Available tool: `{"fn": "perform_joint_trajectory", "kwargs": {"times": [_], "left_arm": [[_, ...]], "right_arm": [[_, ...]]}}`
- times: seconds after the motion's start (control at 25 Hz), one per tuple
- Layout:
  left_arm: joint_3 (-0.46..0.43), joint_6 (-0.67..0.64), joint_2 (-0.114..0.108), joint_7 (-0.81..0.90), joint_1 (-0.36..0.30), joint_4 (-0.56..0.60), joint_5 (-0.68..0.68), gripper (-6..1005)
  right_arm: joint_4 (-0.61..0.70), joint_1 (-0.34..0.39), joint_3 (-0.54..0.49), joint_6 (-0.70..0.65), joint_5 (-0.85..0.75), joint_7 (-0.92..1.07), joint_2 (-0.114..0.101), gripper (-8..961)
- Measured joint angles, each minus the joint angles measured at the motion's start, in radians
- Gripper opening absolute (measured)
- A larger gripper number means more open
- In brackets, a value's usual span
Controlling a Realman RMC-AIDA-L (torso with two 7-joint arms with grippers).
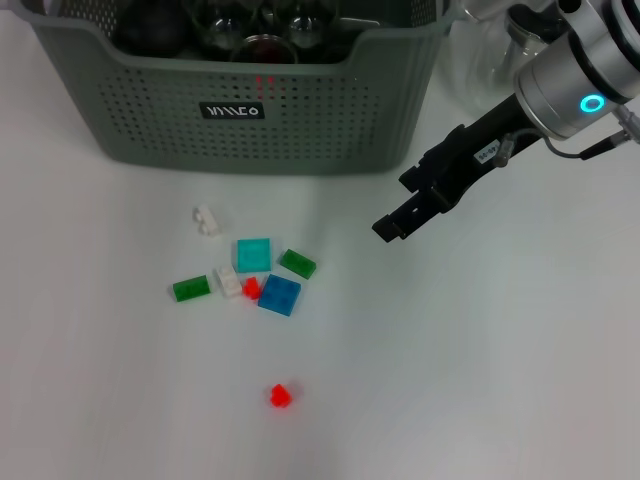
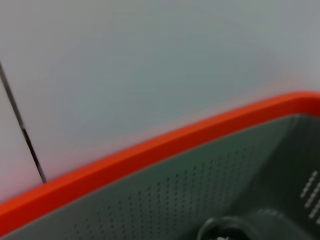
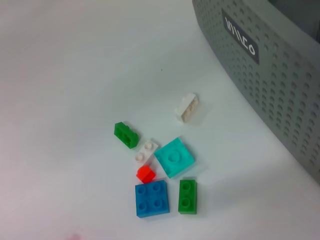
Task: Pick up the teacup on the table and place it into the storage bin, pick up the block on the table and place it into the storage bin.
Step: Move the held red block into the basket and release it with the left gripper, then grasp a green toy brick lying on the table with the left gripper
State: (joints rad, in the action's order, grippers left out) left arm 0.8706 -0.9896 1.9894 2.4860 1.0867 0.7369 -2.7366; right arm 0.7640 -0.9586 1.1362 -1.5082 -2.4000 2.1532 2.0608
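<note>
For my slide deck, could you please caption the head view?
Right gripper hovers above the table beside scattered blocks, near the storage bin.

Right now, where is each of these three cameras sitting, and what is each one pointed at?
Head view: on the robot's head, looking down at the white table, the storage bin and scattered blocks; only the right arm with the right gripper shows.
Left wrist view: on the left arm, close over the bin's inner wall and an orange edge; no robot parts show.
Right wrist view: on the right arm, facing the blocks and bin; no fingers show.
Shared: head and right wrist both show the blue block.
</note>
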Motion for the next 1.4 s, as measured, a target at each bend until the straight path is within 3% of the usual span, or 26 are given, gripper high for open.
{"fn": "perform_joint_trajectory", "kwargs": {"times": [0.16, 0.32, 0.6, 0.72, 0.84, 0.96, 1.12, 1.28, 1.4], "left_arm": [[0.042, 0.046, 0.013, 0.042, 0.02, -0.047, -0.056, 648], [0.064, 0.075, 0.042, 0.049, 0.018, -0.037, -0.079, 660], [0.054, 0.076, 0.041, 0.05, 0.012, -0.025, -0.083, 748], [0.052, 0.05, 0.044, 0.051, -0.017, 0.044, -0.071, 805], [0.051, -0.005, 0.068, 0.048, -0.08, 0.2, -0.02, 872], [0.05, -0.089, 0.075, 0.031, -0.165, 0.384, 0.13, 869], [0.015, -0.251, 0.049, -0.028, -0.292, 0.595, 0.486, 866], [-0.105, -0.512, 0.052, -0.215, -0.367, 0.687, 0.832, 862], [-0.141, -0.708, 0.057, -0.313, -0.395, 0.716, 0.947, 859]], "right_arm": [[0.0, -0.003, 0.001, 0.0, -0.001, -0.01, -0.003, 947], [0.0, -0.005, 0.001, -0.001, -0.002, -0.013, -0.007, 947], [-0.002, -0.006, 0.004, -0.003, -0.002, -0.015, -0.009, 947], [-0.006, -0.006, 0.005, -0.003, -0.002, -0.02, -0.009, 947], [-0.007, -0.006, 0.005, -0.002, -0.002, -0.022, -0.008, 948], [-0.009, -0.004, 0.005, -0.002, -0.002, -0.023, -0.008, 948], [-0.009, 0.0, 0.005, -0.003, -0.002, -0.026, -0.009, 948], [-0.009, 0.002, 0.005, -0.003, -0.002, -0.028, -0.011, 948], [-0.009, 0.003, 0.005, -0.005, -0.002, -0.029, -0.013, 948]]}}
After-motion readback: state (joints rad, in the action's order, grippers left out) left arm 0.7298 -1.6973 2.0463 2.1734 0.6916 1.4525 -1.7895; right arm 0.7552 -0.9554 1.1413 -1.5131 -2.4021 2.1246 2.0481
